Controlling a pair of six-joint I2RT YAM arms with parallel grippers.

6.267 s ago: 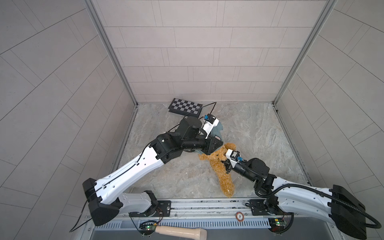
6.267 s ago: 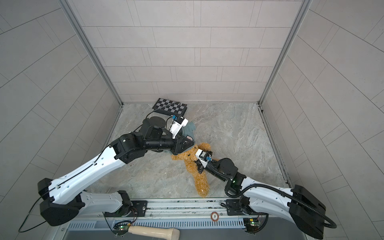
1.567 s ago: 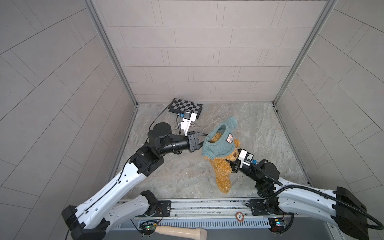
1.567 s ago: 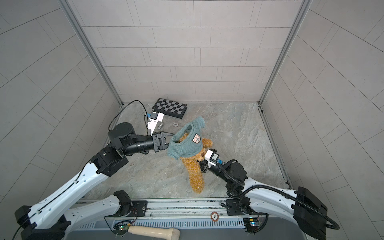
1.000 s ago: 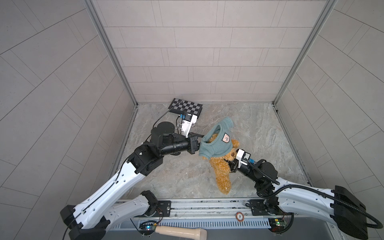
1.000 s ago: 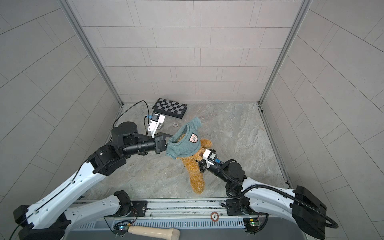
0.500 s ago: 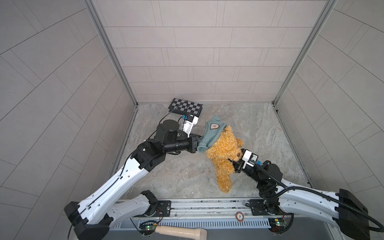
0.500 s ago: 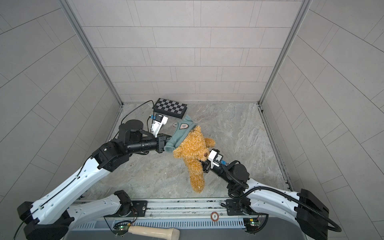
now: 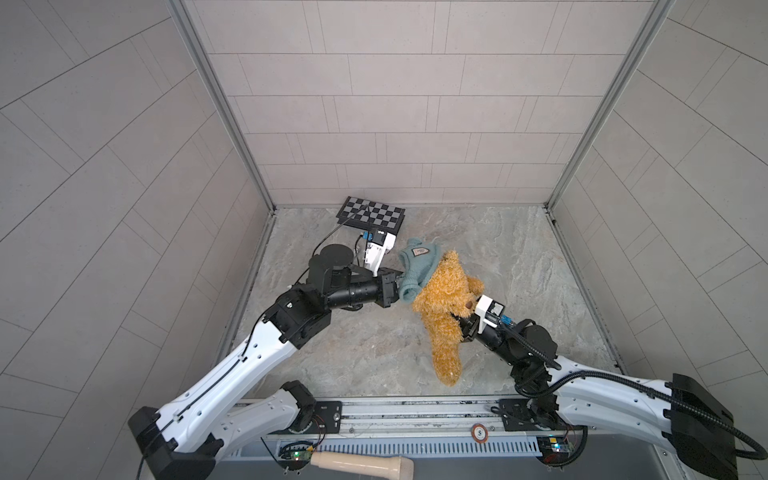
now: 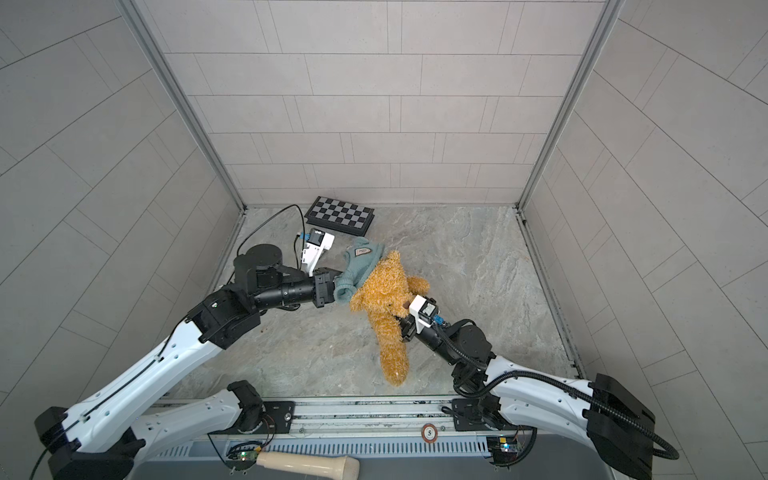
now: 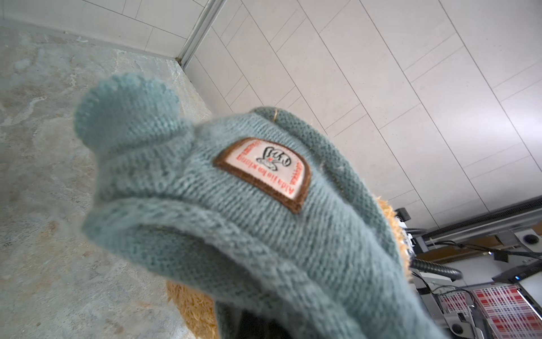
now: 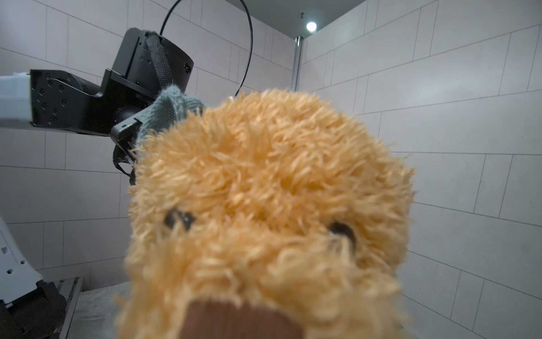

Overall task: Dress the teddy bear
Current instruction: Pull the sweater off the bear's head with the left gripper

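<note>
Held up over the middle of the worktop: a teddy bear, head high and one long leg dangling toward the stone. Cannot tell whether the foot touches it.

Pinched tight with the left hand on the rolled edge of a blue-green knitted sweater, which is bunched against the back of the bear's head, with the face left bare. Cannot tell whether looped round the neck or merely draped there.

Clamped with the right hand into the fur at the bear's front, just under the muzzle, with the fingertips buried out of sight.

Judged soft, light and floppy, with no stiffness to push against and every chance of swinging and folding at the limbs. Likely to slip through a shallow pinch on the shaggy pile. Better to bite deep into the stuffing at neck or chest than to nip at hair. Best to leave the arms free for the sleeves.

Stretchy knit as well: take it by the ribbed hem or collar, spread it wide and ease it down. Expect snagging on the round ears. Nothing breakable, but risks dragging the bear out of the right hand if tugged hard.
</note>
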